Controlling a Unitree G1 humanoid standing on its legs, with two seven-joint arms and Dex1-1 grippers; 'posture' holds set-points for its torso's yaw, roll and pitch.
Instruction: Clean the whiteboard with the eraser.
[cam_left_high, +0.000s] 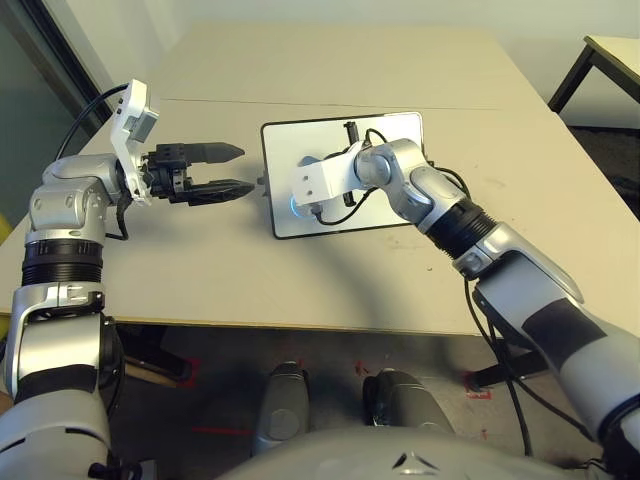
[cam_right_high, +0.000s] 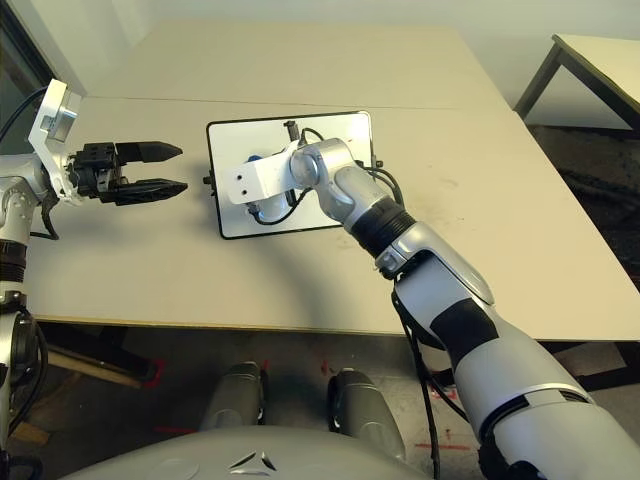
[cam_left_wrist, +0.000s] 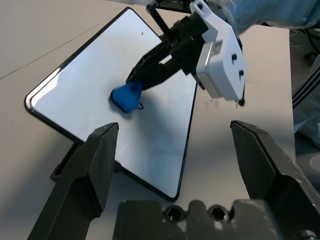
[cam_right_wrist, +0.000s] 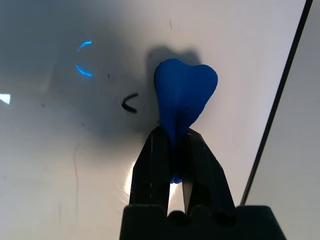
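The whiteboard (cam_left_high: 400, 135) is held up off the table on a stand, white with a thin black rim. My right gripper (cam_right_wrist: 172, 150) is shut on the blue eraser (cam_right_wrist: 184, 95), squeezing it so that its free end bulges out and presses on the board. A short black mark (cam_right_wrist: 130, 104) sits on the board just beside the eraser (cam_left_wrist: 126, 96). My left gripper (cam_left_high: 228, 170) hovers open to the left of the board, its fingers (cam_left_wrist: 95, 165) apart with nothing between them.
The beige table (cam_left_high: 300, 280) has free room in front of and behind the board. A second table (cam_left_high: 610, 55) stands at the far right. A black cable (cam_left_high: 365, 135) loops over the board near my right wrist.
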